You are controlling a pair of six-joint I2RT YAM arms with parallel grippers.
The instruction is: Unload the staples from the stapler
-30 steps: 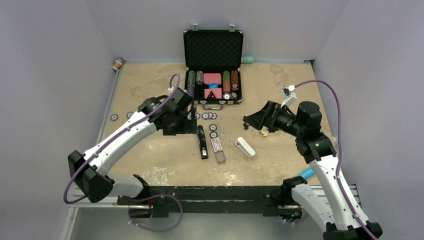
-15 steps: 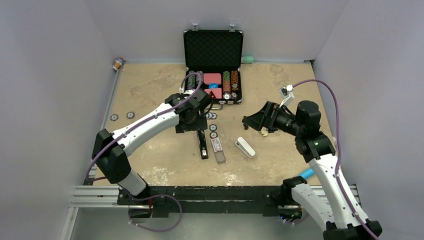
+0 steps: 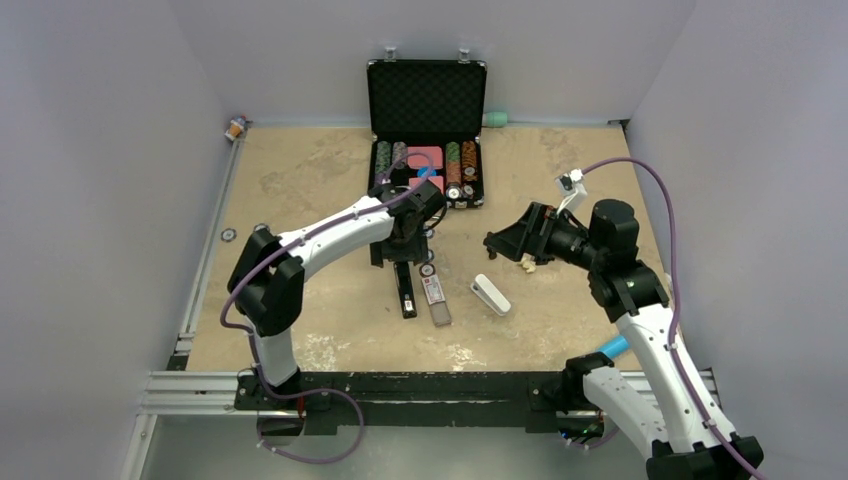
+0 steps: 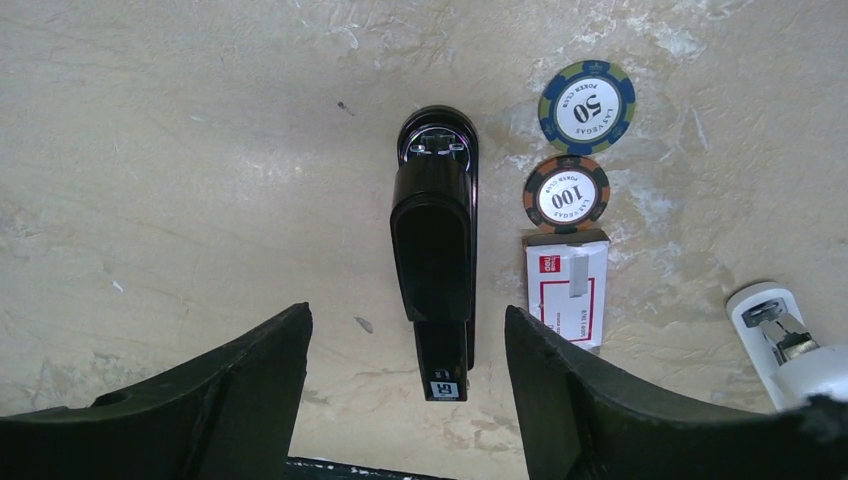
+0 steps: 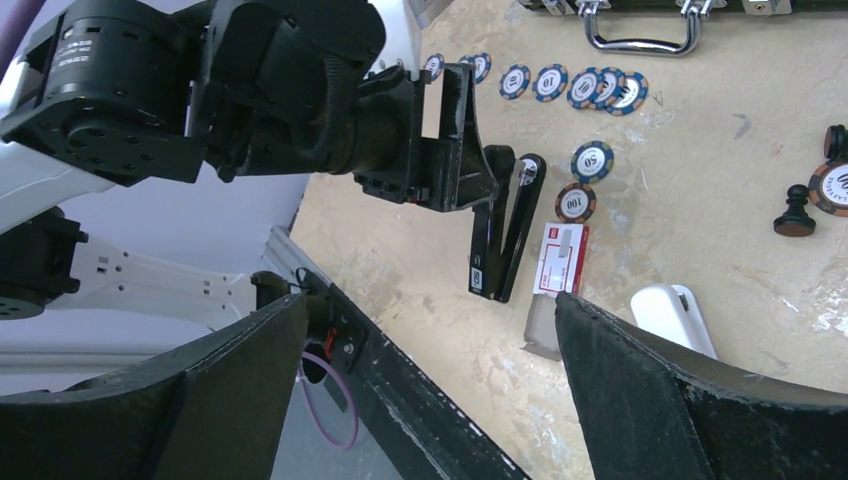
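1. While the left gripper [image 4: 405, 315] hangs over the table with its jaws spread wide, the stapler [image 4: 435, 260] lies flat on the tabletop between its two fingers [image 4: 250, 390], touching neither in the left wrist view.
2. Seen from above, the stapler [image 3: 404, 290] sits near the middle of the table, just in front of the open black case [image 3: 427, 95].
3. Inside the case, stacks of poker chips [image 3: 460, 160] stand in rows on either side of pink card decks [image 3: 425, 157].
4. Just right of the stapler lies a small clear box [image 4: 566, 295] with a red-and-white label; two loose chips, marked 50 [image 4: 587, 107] and 100 [image 4: 567, 193], lie beyond its far end.
5. Further right rests a white stapler.
6. Off to the right, well apart from the stapler, the right gripper [image 3: 495, 243] is held above the table with its jaws wide and nothing between them.
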